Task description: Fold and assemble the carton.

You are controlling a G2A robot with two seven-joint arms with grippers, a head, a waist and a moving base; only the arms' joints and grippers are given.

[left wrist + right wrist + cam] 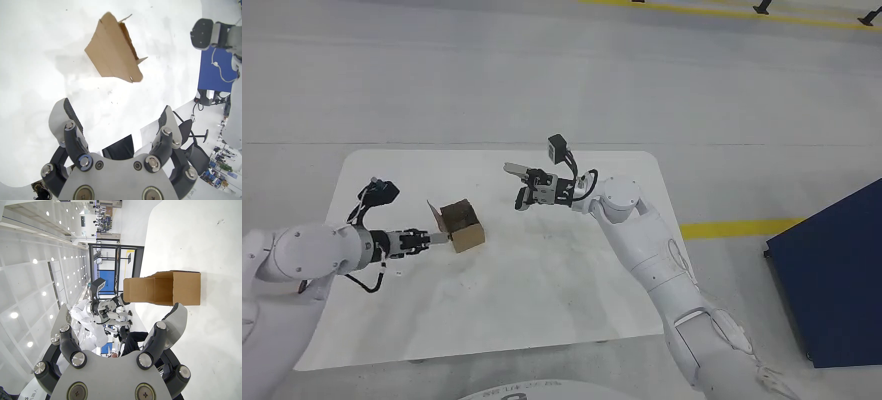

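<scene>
**Carton half-built, both end effectors empty: here's what worries me**

The carton (464, 224) stands upright toward the left part of the desk (542, 290). It's popped open into a rectangular tube, with one end gaping and a flap (139, 290) sticking straight out from that end. It's plain brown corrugated board, matte, with crisp scored creases and little notched tabs at the corners. It looks light and thin-walled.

The left end effector (116, 106) sits low, just beside the carton, with its fingers spread wide and nothing between them. From the top view I honestly can't tell if a fingertip touches the flap. Its own wrist view shows a gap, so I'd guess not. The right end effector (121, 307) hangs above the middle of the desk, well apart from the carton. Its fingers are spread too, and it faces the carton's side.

What could go wrong:
- The desk is smooth and white with no grip, so a one-sided push on the flap will probably just skate the whole box away instead of folding it.
- If nothing braces the tube, it could rack flat again.
- The flap could buckle off its score line if it's pinched mid-panel.
- The ribbed finger pads (72, 116) should grip cardboard fine, but squeezing a wall would dent it.
</scene>
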